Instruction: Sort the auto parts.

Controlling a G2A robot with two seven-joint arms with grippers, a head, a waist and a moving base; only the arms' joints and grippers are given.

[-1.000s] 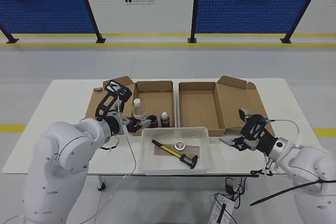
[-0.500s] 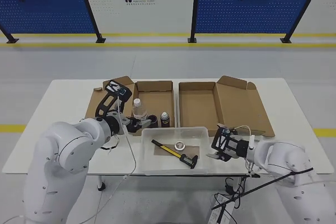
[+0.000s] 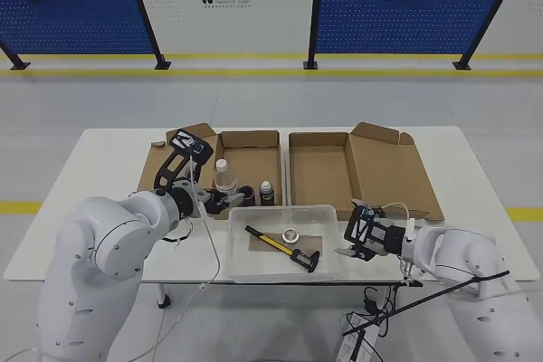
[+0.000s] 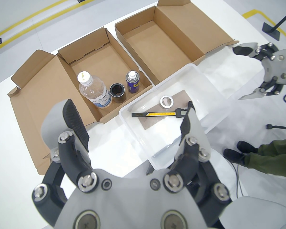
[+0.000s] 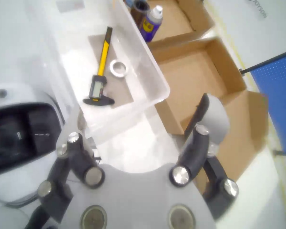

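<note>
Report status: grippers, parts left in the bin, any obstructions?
Both open, empty: left gripper, right gripper, the right one beside the clear bin. Inside it, caliper and ring. Nothing covers them.

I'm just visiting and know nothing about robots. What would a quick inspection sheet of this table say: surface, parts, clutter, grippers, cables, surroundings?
Surface: white table, with left box, right box and clear bin on it.
Job's things: bottle, black cylinder and spray can stand in the left box; caliper and metal ring lie in the clear bin.
Clutter: brown sheet at the bin's bottom.
Grippers: left gripper open, raised, holding nothing; right gripper open beside the bin, holding nothing.
Cables: white cable hangs at the robot's left side; dark cable at its right.
Surroundings: blue panels and yellow floor lines behind the table.
</note>
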